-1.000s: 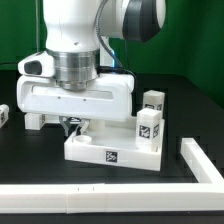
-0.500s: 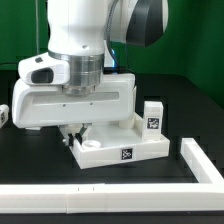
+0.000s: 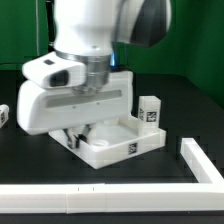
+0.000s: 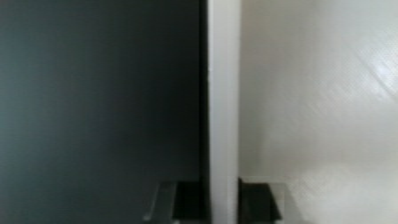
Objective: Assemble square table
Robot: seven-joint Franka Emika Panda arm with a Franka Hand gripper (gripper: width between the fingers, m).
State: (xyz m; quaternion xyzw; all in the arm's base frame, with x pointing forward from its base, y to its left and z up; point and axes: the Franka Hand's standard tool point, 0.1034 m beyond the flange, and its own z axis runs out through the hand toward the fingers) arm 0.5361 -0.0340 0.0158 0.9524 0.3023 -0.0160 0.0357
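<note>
The white square tabletop, with a raised rim and a small black-white tag on its side, lies skewed on the black table. My gripper comes down on its rim at the exterior view's left and is largely hidden under the arm's white hand. In the wrist view the rim runs straight between my two dark fingers, so the gripper is shut on it. The tray's white inside fills one side. A short white tagged leg stands just inside the tabletop's right corner.
A long white border bar runs along the front and turns back at the exterior view's right. Another small white tagged part sits at the far left edge. The black table shows beside the rim.
The tabletop has turned in my grip: its tagged side, square to the camera before, now slants. The arm's hand turned with it.
</note>
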